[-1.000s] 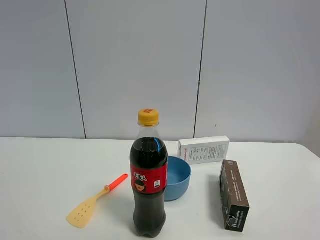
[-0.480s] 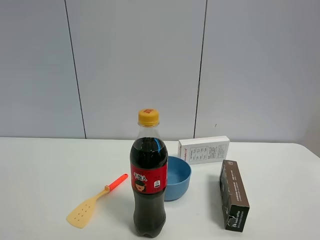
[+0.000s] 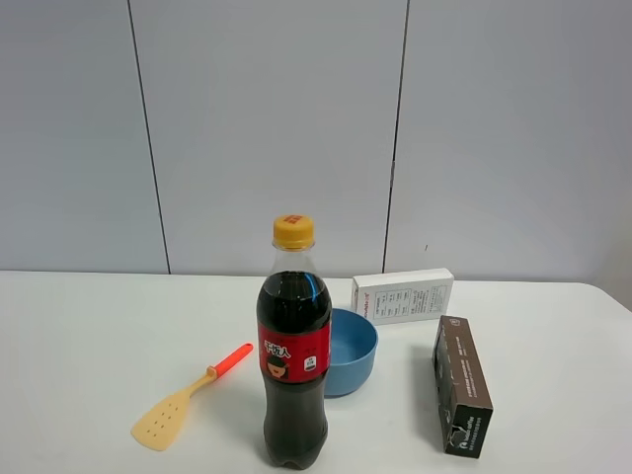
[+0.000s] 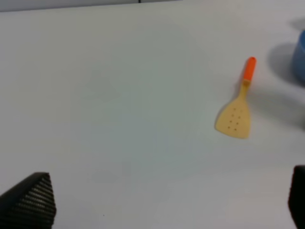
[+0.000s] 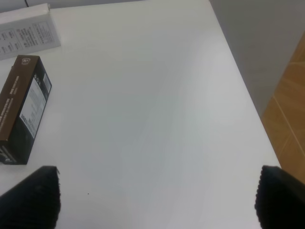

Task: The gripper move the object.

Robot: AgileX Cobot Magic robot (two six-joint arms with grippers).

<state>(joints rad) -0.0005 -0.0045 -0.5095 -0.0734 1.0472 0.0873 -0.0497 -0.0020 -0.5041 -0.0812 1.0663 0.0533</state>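
Observation:
The cola bottle (image 3: 293, 346) stands upright at the table's front middle, with a yellow cap and a red label. It is the tallest item. Neither gripper shows in the exterior high view. In the left wrist view my left gripper (image 4: 162, 205) is open and empty, its black fingertips (image 4: 28, 202) wide apart above bare table; the bottle is out of that view. In the right wrist view my right gripper (image 5: 155, 198) is open and empty, its fingertips (image 5: 31, 195) wide apart above the table's right part.
A blue bowl (image 3: 351, 351) sits just behind and right of the bottle. A yellow spatula (image 3: 188, 398) with an orange handle lies to its left and also shows in the left wrist view (image 4: 236, 112). A white box (image 3: 402, 295) and a dark brown box (image 3: 461, 398) lie to the right. The table's right edge (image 5: 243, 86) is near.

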